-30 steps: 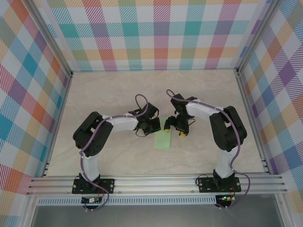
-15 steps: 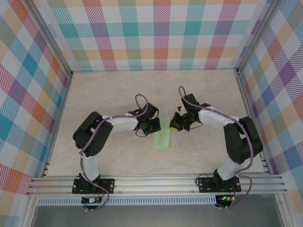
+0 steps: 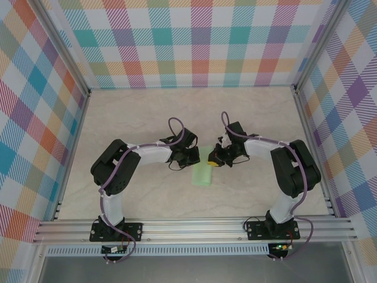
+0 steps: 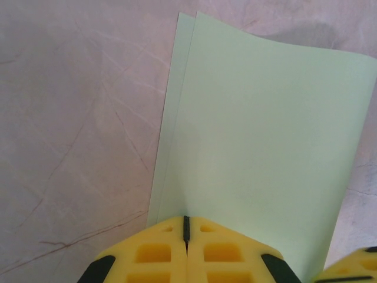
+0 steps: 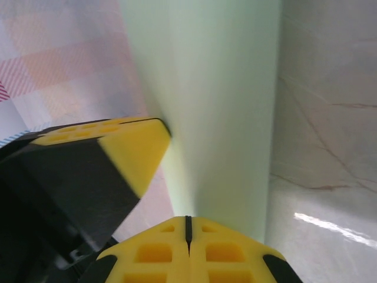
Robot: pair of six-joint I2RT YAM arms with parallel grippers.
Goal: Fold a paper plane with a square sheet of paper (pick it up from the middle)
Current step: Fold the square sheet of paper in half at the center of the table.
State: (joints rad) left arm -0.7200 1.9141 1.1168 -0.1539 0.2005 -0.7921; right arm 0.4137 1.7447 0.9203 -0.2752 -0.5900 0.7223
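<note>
The sheet of paper [image 3: 202, 174] is lying on the table [image 3: 129, 124] between the two arms, doubled over into a long narrow strip with its near end pointing toward the bases and its far end sitting between the two wrists. The left gripper [image 4: 185, 227] is showing its yellow fingers pressed flat together, with the paper running straight under the tips, so it appears to be pressing down on the far end. From there two layers are fanning out with their left edges slightly out of line. The right gripper [image 5: 188, 227] is likewise closed to a hairline, and the green sheet is rising out from between its tips, so it is judged to be nipping the same end from the other side. The paper is looking very light and limp. The upper layer is bowing up a little and casting a shadow, so it is likely to be flopping, sliding over its lower layer and creasing wherever it is squeezed too hard. Because it is so thin and smooth, lifting it flat off the table is probably awkward. An edge or the folded spine is offering the best hold, taken lightly near the middle of that side so the two layers are not skewing further apart.
</note>
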